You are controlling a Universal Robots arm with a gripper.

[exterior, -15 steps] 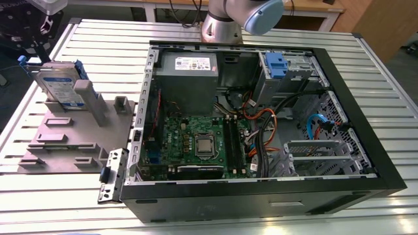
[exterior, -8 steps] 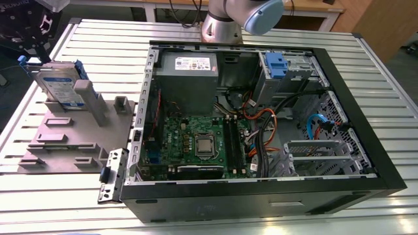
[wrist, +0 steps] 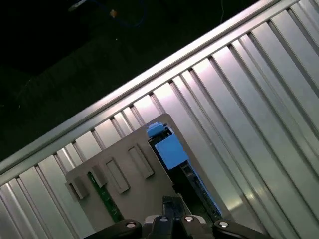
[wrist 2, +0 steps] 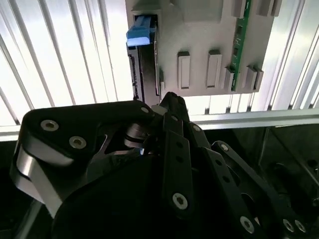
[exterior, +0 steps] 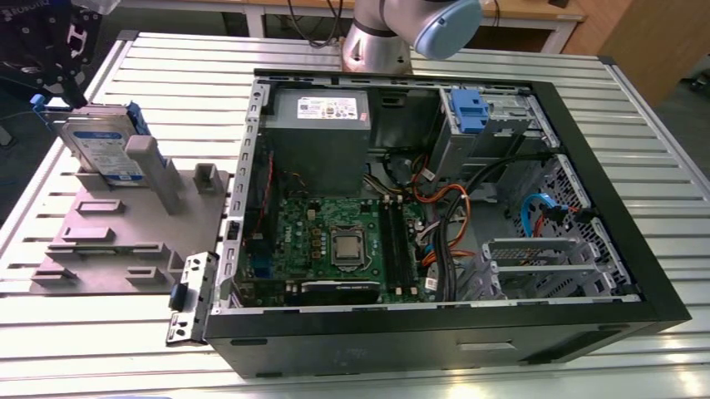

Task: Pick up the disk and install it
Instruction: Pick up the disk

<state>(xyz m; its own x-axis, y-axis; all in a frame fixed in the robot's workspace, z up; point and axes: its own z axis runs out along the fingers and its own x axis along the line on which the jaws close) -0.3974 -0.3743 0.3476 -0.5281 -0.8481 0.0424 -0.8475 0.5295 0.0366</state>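
Standing on edge in a slot of the grey fixture (exterior: 122,224), the disk (exterior: 100,154) sits at the upper left of the exterior view. It is on the slatted table (exterior: 166,75), well apart from the open computer case (exterior: 444,208) that takes up the centre and right. The gripper (exterior: 69,83) hangs just above the disk's top edge, in the far upper-left corner; whether they touch I cannot tell. In both wrist views the gripper (wrist 2: 169,99) (wrist: 172,201) looks clenched, its tips together with nothing between them. The disk (wrist 2: 145,69) (wrist: 192,185) lies edge-on just beyond the tips, with its blue carrier (wrist 2: 139,30) (wrist: 169,149) showing at the end farther from the gripper.
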